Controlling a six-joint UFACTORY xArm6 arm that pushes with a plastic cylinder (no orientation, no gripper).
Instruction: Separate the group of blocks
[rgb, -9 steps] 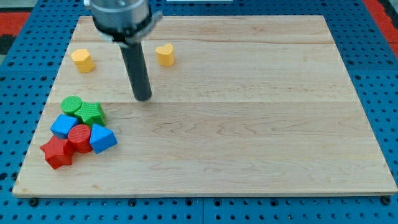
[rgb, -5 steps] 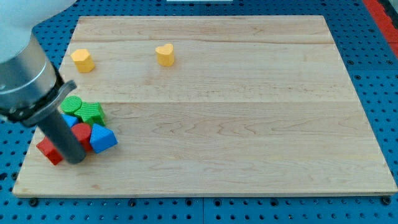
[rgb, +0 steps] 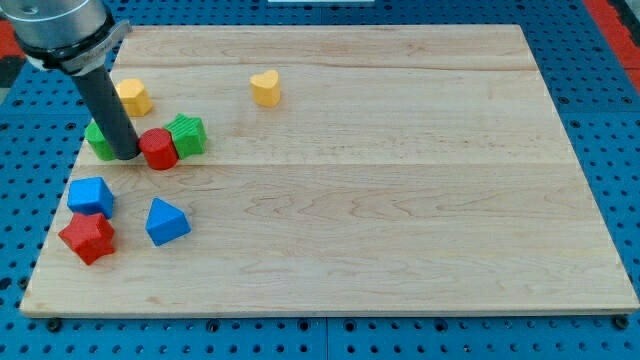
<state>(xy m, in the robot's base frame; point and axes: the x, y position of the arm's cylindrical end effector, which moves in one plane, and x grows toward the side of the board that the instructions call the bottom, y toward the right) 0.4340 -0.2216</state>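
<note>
Along the counter (rgb: 400, 220) from the view's left: a red star block (rgb: 88, 238) touching a blue cube (rgb: 90, 195); my tip (rgb: 126, 156), a bare rod grasping nothing, wedged between a green block (rgb: 98, 143), mostly hidden so its shape is unclear, and a red cylinder (rgb: 158, 149) just right of it, touching a green block (rgb: 187, 134). Blue wedge (rgb: 165, 221) apart. Two each: red, blue, green; one yellow block (rgb: 133, 96), one yellow heart (rgb: 265, 87).
</note>
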